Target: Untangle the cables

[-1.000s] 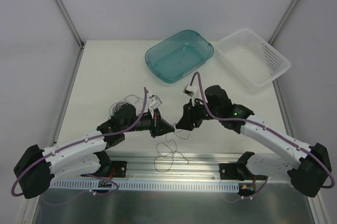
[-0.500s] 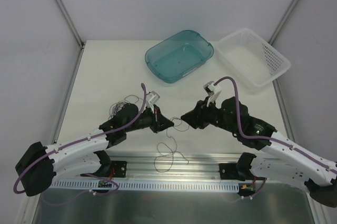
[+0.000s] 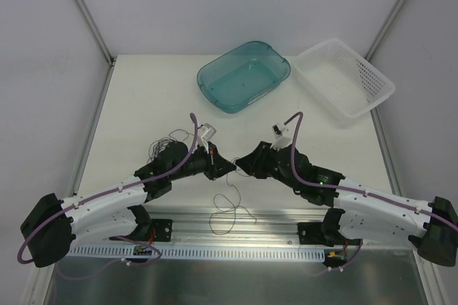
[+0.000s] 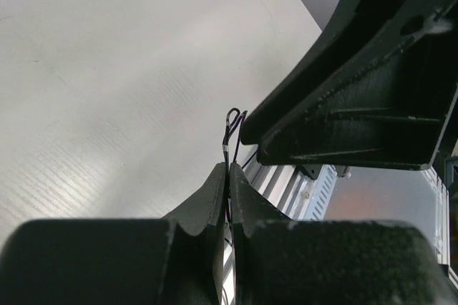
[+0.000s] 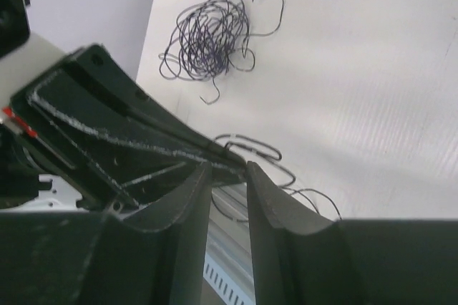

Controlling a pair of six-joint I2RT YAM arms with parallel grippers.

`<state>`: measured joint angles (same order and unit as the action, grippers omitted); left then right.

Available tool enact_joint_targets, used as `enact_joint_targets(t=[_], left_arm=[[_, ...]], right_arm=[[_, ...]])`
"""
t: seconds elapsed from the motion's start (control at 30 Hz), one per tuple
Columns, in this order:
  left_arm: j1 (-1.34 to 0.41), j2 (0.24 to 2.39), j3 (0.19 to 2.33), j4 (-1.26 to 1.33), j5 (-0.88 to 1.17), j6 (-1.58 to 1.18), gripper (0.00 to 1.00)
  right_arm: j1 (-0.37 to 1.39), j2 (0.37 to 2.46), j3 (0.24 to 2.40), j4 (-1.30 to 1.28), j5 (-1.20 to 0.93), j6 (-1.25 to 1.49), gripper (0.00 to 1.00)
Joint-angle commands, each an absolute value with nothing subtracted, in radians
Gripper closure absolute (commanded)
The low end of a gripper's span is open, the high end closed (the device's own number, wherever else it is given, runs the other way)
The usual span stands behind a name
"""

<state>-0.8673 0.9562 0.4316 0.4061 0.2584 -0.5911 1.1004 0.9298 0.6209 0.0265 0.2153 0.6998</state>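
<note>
One thin dark strand of the cables stands up between the left fingers, which are pressed together on it. Its free end curls into a small loop just above their tips. The rest of this strand seems to trail down to the loose loops lying at the near edge of the worktop, partly over the metal rail.

The main knot sits apart from all this. It is a small curly bunch on the worktop beside the left arm's wrist, and neither arm touches it.

The right fingers are tip to tip with the left ones, slightly spread with a narrow gap. I cannot tell whether any wire lies inside that gap. The teal tub and the white basket stand close side by side at the far side.

As I judge it, the step is a handover or a pull on the pinched strand.

- **Missed grasp:** the wire is so fine that the right fingers may close beside it and take nothing.
- **Collision:** the two sets of tips are very close, so a small misalignment could knock them together and shake the strand free.
- **Tightened loops:** a hard pull could tighten the trailing loops instead of freeing them.
- **Snagging:** the loops could catch on the rail's edge.
</note>
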Motion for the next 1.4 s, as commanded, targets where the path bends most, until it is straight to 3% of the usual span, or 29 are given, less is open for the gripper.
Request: enact_joint_targets(t=[0.0,0.47,1.37], left_arm=[[-0.884,0.933,0.46,0.448,0.255,-0.6,1.0],[-0.897,0.917,0.449,0.483,0.255,-0.584,1.0],[-0.904,0.894,0.419,0.512,0.248,-0.523,1.0]], right_arm=[[1.108,0.911,0.598,0.15,0.314,0.782,0.71],[1.106,0.94,0.601,0.144,0.318,0.814,0.77],[1.111,0.979,0.597,0.222,0.184,0.833,0.77]])
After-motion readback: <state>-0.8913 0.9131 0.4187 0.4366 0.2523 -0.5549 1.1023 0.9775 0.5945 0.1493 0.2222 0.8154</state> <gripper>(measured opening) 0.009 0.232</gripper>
